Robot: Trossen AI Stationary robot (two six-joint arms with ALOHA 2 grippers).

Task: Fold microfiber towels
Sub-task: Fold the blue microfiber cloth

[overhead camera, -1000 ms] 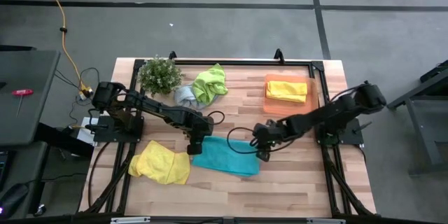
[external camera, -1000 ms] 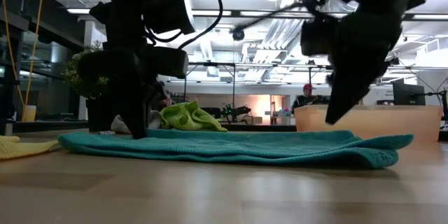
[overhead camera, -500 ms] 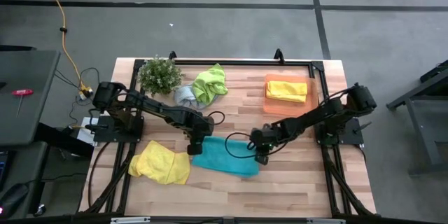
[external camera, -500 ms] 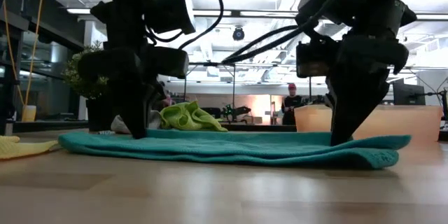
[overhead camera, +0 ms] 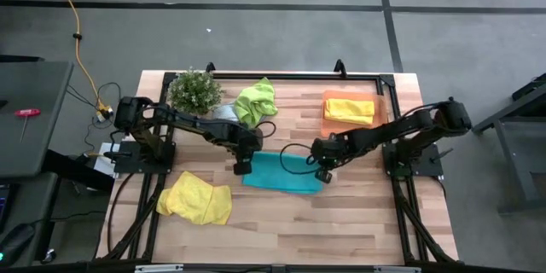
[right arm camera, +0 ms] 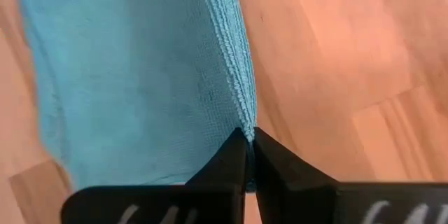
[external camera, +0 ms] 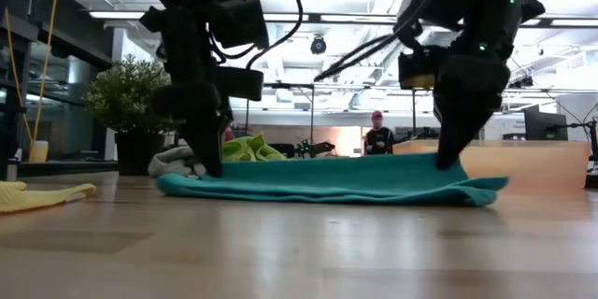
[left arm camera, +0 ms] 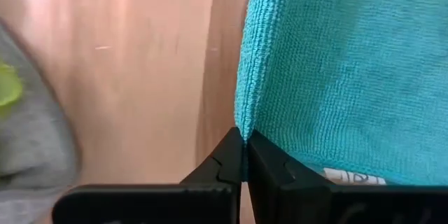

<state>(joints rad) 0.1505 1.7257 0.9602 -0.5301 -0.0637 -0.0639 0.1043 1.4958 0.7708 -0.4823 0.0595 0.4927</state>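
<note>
Your left pincer (overhead camera: 242, 168) and right pincer (overhead camera: 323, 176) are each clamped shut on a corner of the soft teal microfiber towel (overhead camera: 281, 173) mid-surface. One yellow towel (overhead camera: 349, 110) lies folded on the orange tray (overhead camera: 380, 121); the crumpled yellow (overhead camera: 196, 199), lime (overhead camera: 256, 101) and grey (overhead camera: 225, 117) cloths remain.

Soft cloth on smooth wood
Your teal towel (left arm camera: 336, 77) looks finely looped and matt; the worktop (overhead camera: 358, 222) is smooth planked wood with slight sheen.
</note>
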